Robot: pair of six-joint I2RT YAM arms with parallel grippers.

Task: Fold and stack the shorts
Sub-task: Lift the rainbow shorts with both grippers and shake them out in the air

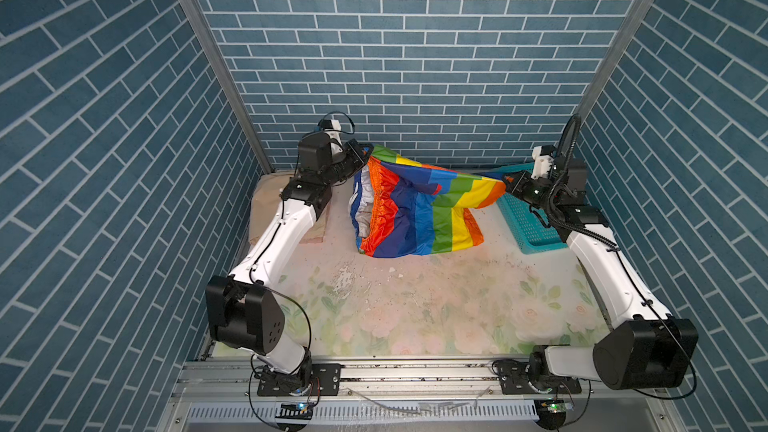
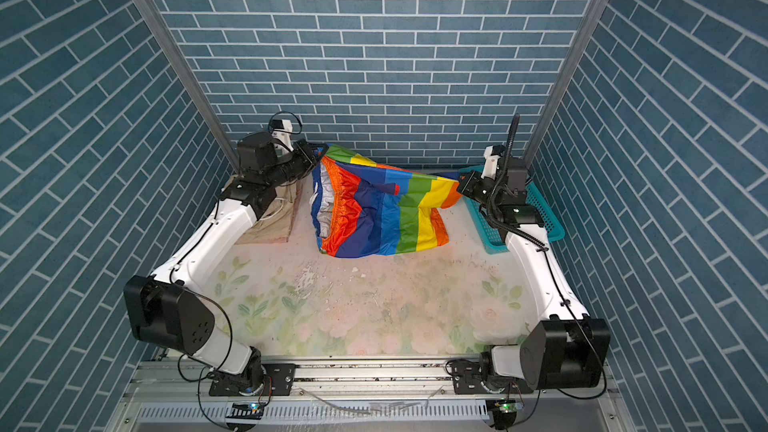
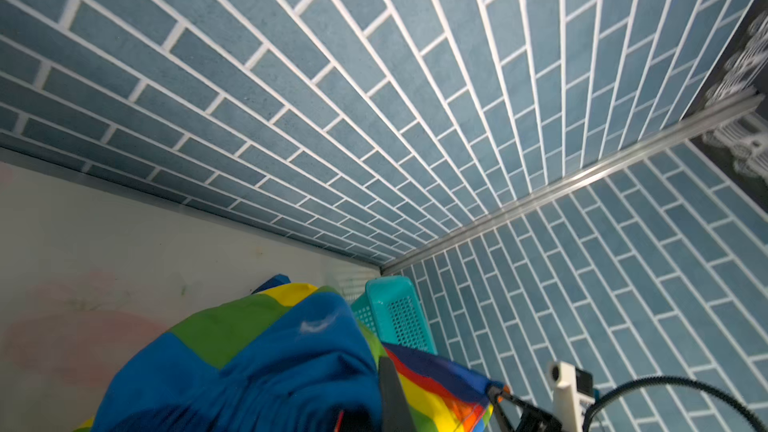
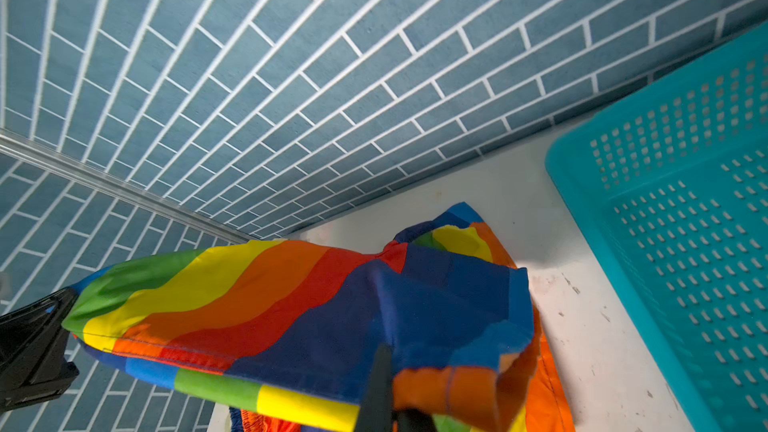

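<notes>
One pair is in play: the rainbow-striped shorts (image 1: 415,205), strung up btwn the two arms over the far half of the surface (image 1: 415,309). The top edge is near taut and the rest hangs in a sag. Can't tell if the low hem touches the surface.

Risks, as I judge them:
- **Slip:** the fabric looks shiny and slick, and each pinch takes only a small bit of cloth. A harder pull apart could slip one end out and drop the lot in a heap.
- **Crooked fold:** the hold is lopsided, w/ the waist end on the left, a leg hem on the right and the second leg dangling. Laid down as is, it prob folds crooked.
- **Snag:** the hem end sits just beside the teal basket (image 1: 525,222) at the far right corner and could catch its rim.
- **Drag:** the left arm hangs over the beige shorts (image 2: 272,218) at the far left corner, so a low sweep could drag them.

Left jaws are clamped tight on the waist end, right jaws clamped tight on the hem end. The shorts span the gap btwn them, both pinches at the top edge.
</notes>
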